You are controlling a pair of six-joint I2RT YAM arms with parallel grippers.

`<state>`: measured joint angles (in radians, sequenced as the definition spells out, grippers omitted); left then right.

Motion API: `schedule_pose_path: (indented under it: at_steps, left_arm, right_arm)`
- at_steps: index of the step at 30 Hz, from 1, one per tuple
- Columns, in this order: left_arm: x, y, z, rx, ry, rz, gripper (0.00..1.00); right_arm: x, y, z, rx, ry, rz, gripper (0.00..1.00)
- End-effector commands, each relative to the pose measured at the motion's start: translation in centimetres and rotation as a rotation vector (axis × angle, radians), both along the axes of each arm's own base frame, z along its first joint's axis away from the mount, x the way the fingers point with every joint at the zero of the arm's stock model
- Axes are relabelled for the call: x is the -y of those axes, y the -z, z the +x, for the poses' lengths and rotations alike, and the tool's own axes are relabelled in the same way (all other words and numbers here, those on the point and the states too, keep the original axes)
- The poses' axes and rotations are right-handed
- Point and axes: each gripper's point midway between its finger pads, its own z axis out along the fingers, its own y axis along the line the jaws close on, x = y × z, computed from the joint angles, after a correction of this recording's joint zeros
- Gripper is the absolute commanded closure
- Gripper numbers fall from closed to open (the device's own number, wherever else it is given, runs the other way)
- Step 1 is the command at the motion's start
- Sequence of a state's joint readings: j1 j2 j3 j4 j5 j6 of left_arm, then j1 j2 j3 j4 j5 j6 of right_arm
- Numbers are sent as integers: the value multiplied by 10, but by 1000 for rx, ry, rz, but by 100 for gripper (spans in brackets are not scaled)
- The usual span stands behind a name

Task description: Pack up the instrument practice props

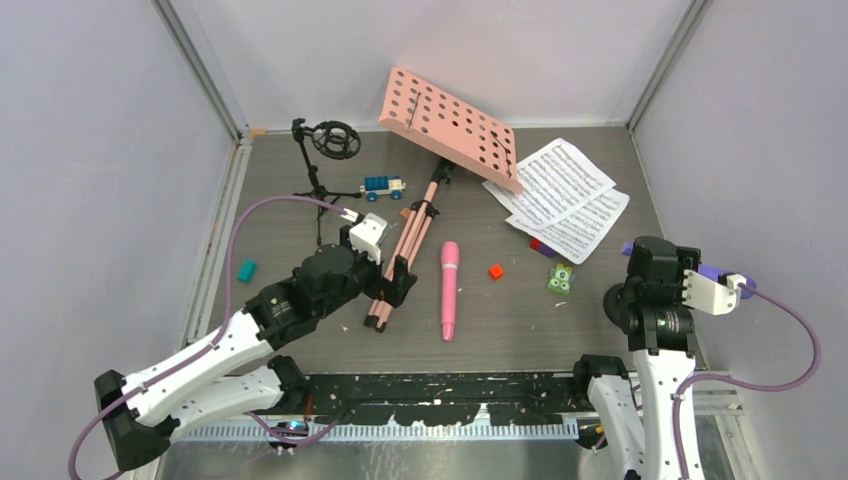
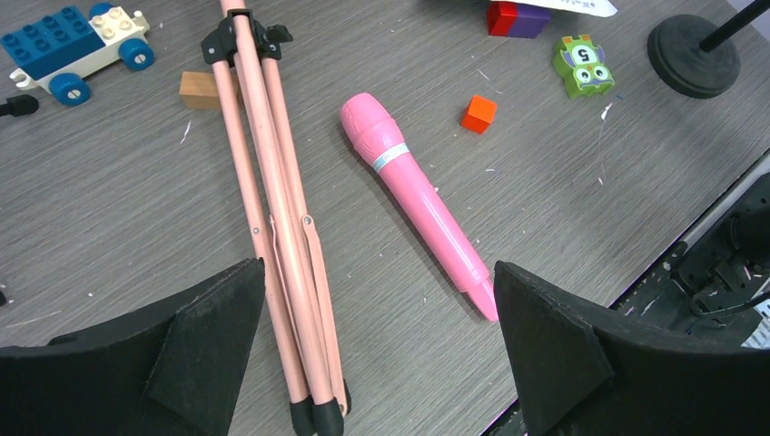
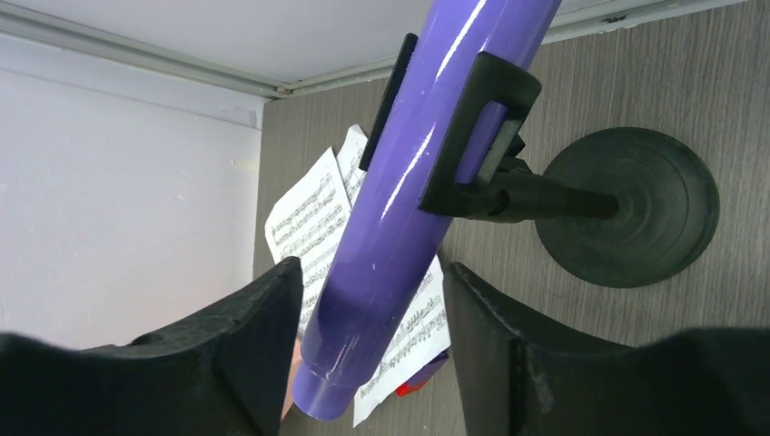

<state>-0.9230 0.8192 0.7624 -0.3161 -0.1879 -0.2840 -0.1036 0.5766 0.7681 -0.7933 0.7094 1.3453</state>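
While your left gripper [image 2: 377, 272] hangs with jaws spread wide, nothing held, note tripod legs [image 2: 277, 218] of pink music rack [image 1: 452, 127] lying folded under it on table [image 2: 109, 227], pink microphone [image 2: 413, 195] just beside them. Your right gripper [image 3: 372, 272] straddles purple microphone [image 3: 422, 136], fingers close on both sides; clamped or not, cannot tell. Purple microphone sits in clip of black mic mount [image 3: 626, 209], near right wall. Flat by rack's right end: sheet-music pages [image 1: 560, 195]. Near back left corner: second mic mount [image 1: 325, 150].

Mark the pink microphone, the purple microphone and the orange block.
pink microphone [image 2: 422, 204], left wrist view, middle of its body
purple microphone [image 3: 392, 209], right wrist view, middle of its body
orange block [image 1: 495, 271], top view, top face
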Motion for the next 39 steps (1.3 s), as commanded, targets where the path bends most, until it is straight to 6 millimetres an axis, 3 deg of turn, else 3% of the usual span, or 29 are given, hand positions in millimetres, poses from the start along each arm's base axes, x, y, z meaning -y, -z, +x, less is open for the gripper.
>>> schedule_pose_path:
  at_steps: [1,11,17,24,39]
  left_arm:
    - [4,-2,-1,3,18,-2,2]
    - [8,-2,-2,-4,29,-14,2]
    - [7,-3,-2,2,26,-21,2]
    - [5,-6,0,23,15,-39,2]
    - [-1,-21,4,77,-24,-89,2]
  right_arm:
    - [8,-9,-1,37,40,-30,41]
    - [6,-8,-1,39,20,-36,71]
    - [4,-16,-1,67,-11,-58,98]
    - [2,-48,-3,86,-74,-143,99]
    - [-35,-100,16,197,-358,-250,99]
